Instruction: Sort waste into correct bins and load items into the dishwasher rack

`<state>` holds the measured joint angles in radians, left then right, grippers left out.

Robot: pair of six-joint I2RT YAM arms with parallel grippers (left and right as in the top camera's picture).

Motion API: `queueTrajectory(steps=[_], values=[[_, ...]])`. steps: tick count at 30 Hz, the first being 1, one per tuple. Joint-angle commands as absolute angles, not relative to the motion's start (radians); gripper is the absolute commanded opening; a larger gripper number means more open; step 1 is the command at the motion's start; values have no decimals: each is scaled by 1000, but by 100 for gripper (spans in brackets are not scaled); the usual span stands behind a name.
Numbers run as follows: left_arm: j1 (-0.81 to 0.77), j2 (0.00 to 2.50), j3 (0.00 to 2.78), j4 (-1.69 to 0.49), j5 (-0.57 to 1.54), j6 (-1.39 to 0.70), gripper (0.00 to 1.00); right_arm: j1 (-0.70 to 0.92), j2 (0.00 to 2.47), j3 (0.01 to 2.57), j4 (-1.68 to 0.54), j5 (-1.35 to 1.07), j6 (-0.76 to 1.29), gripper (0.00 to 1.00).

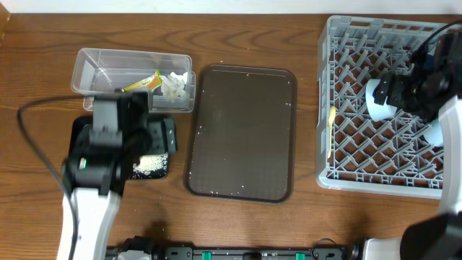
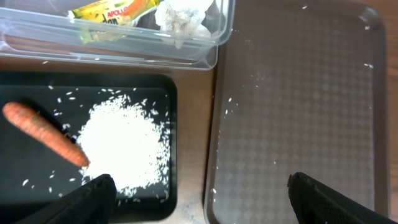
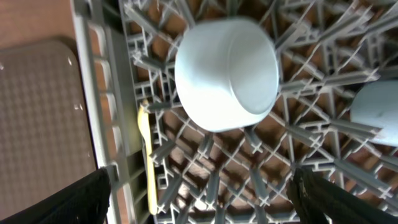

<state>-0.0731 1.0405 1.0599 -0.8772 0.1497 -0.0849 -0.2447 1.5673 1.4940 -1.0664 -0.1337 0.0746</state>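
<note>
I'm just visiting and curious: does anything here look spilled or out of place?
Yes, slightly: stray white rice grains dot the brown serving tray, away from the rice pile in the black tray.

Even, bright light from above covers the brown wooden table (image 1: 43,58), with only soft shadows beside the large dark brown serving tray (image 1: 242,130). Glare lines the rim of the clear rectangular plastic tub (image 1: 133,52). In the left wrist view the pile of loose white rice grains (image 2: 124,146) is nearly blown out, and the black fingers (image 2: 336,199) of the left gripper (image 2: 202,202) blur. The right wrist view is softer: the pale blue round cup (image 3: 227,71) lacks crisp edges, and the black fingers (image 3: 74,199) of the right gripper (image 3: 199,199) are unfocused.
</note>
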Motion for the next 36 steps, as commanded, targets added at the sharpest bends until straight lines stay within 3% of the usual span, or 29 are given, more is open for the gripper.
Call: queueTrajectory(steps=[1, 5, 8, 14, 36], values=[[-69, 920, 989, -876, 137, -54, 91, -247, 1441, 1399, -1000, -104, 69, 90], [-69, 734, 890, -849, 102, -53, 91, -243, 1234, 1193, -814, -72, 96, 89], [-69, 602, 818, -813, 92, -56, 91, -242, 1051, 1022, -683, -61, 96, 99], [-69, 502, 788, -788, 93, -56, 91, -242, 825, 802, -551, -60, 101, 99], [-69, 503, 788, -830, 93, -56, 91, -242, 795, 746, -939, -60, 100, 99]])
